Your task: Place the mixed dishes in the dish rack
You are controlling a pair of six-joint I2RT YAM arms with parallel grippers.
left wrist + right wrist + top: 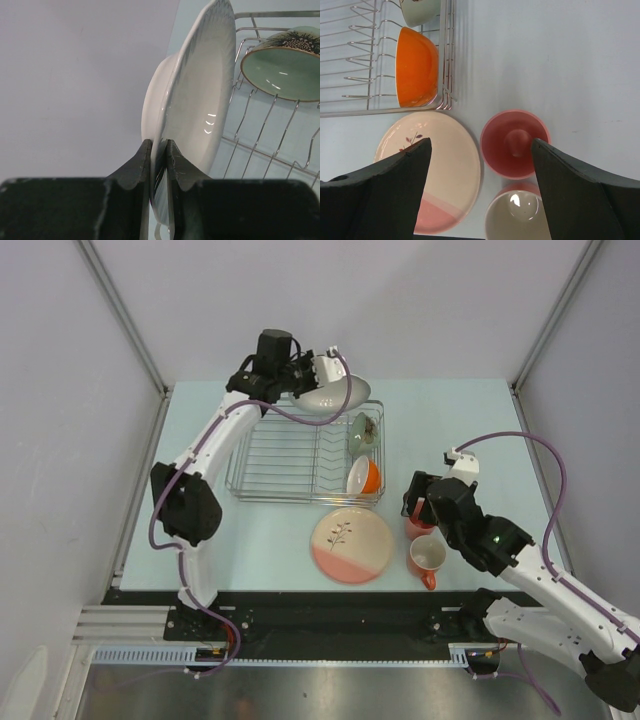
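My left gripper (310,377) is shut on the rim of the white ruffled-rim plate (336,395), which it holds on edge above the far right corner of the dish rack (290,455). In the left wrist view its two fingers (159,150) pinch the plate (200,100) tightly. An orange bowl (364,476) and a small bowl (362,432), pale green outside and green inside, stand in the rack's right end. The cream plate with a salmon segment (352,545), the pink cup (418,521) and the orange mug (427,558) sit on the table. My right gripper (481,144) hangs open above the pink cup (515,145).
The rack's left and middle slots (270,455) hold nothing. The mug (517,215) sits close in front of the pink cup, and the cream plate (440,170) lies just left of both. Grey walls and frame posts close in the table on three sides.
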